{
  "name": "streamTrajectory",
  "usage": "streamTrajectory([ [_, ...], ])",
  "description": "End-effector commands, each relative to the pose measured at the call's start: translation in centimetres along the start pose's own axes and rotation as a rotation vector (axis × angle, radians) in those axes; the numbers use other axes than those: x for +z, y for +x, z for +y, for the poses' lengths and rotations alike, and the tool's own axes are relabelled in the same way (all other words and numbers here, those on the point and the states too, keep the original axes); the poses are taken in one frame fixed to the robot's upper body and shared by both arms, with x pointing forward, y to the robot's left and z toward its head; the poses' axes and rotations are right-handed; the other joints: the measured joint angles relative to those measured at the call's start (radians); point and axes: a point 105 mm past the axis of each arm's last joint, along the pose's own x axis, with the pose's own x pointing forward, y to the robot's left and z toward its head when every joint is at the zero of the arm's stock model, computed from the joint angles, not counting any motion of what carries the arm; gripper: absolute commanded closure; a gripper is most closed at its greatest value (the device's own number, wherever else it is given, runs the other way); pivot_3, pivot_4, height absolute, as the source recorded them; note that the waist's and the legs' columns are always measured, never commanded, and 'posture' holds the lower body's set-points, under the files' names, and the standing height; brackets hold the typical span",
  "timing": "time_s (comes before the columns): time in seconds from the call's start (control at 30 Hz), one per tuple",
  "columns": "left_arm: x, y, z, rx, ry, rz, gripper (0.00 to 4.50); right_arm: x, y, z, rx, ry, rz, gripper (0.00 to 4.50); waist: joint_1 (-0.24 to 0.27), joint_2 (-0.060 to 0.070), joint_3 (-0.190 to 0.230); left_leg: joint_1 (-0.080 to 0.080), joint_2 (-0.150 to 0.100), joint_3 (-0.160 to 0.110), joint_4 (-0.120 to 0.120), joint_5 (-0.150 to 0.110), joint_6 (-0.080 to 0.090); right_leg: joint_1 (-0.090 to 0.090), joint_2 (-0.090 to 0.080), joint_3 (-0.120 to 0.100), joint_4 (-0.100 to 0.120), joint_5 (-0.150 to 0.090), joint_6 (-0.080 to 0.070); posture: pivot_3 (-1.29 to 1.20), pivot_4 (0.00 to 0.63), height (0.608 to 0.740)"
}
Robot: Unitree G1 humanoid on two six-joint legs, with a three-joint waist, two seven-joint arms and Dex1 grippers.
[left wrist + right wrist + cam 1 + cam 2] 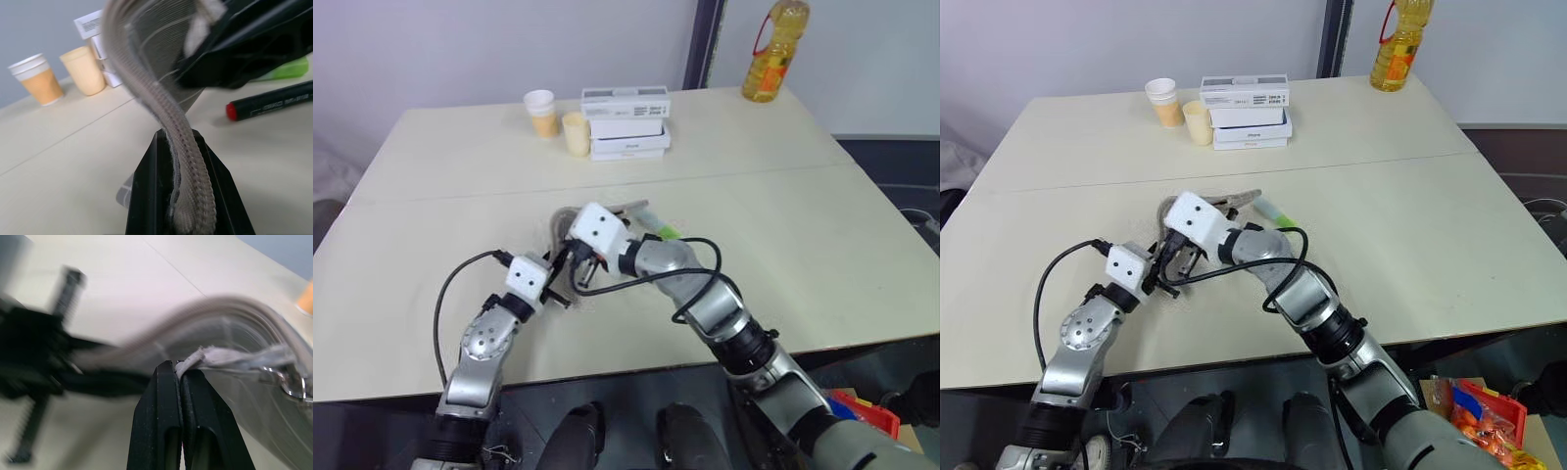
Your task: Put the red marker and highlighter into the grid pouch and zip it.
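Silver-grey arms, white wrist boxes, black cables, black end effector fingers (156, 196).

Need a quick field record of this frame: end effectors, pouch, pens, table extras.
left end effector: shut on pouch edge along the zipper
right end effector: shut on pale pull tab
pouch: lifted between both end effectors, bowed
marker: on table, outside pouch
highlighter: on table beyond marker
table extras: two cups, stacked boxes, oil bottle
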Motion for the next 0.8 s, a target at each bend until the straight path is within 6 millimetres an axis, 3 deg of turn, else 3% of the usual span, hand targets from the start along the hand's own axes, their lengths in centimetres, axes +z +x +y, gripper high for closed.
streamTrajectory([
  [0.03, 1.3, -0.5, 1.2, 0.03, 0.022, -0.039, 4.5, -0.3, -1.4, -2.6, -0.095, 0.052, -0.002, 4.43, 0.001, 0.0, 0.0, 0.0, 0.0, 0.0, 0.0, 0.0, 0.0, 0.0, 0.0, 0.0, 0.0, 0.0, 0.0, 0.0, 0.15, 0.74],
  [0.13, 1.3, -0.5, 1.4, 0.039, 0.019, -0.036, 4.5, -0.8, -2.4, -3.8, -0.116, 0.121, -0.002, 3.56, 0.004, 0.0, 0.0, 0.0, 0.0, 0.0, 0.0, 0.0, 0.0, 0.0, 0.0, 0.0, 0.0, 0.0, 0.0, 0.0, 0.15, 0.74],
  [0.33, 1.4, 0.1, 1.3, 0.049, 0.012, -0.028, 4.5, -0.9, -3.5, -5.0, -0.163, 0.213, -0.017, 0.55, 0.002, 0.0, 0.0, 0.0, 0.0, 0.0, 0.0, 0.0, 0.0, 0.0, 0.0, 0.0, 0.0, 0.0, 0.0, 0.0, 0.15, 0.74],
  [0.7, 1.4, 1.4, 1.2, 0.072, 0.021, -0.038, 4.5, -0.2, -3.5, -5.3, -0.216, 0.411, -0.065, 0.55, 0.003, 0.0, 0.0, 0.0, 0.0, 0.0, 0.0, 0.0, 0.0, 0.0, 0.0, 0.0, 0.0, 0.0, 0.0, 0.0, 0.15, 0.74],
  [0.8, 1.5, 1.6, 1.1, 0.071, 0.02, -0.042, 4.5, 0.1, -3.3, -5.5, -0.225, 0.443, -0.076, 1.35, 0.003, 0.0, 0.0, 0.0, 0.0, 0.0, 0.0, 0.0, 0.0, 0.0, 0.0, 0.0, 0.0, 0.0, 0.0, 0.0, 0.15, 0.74],
])
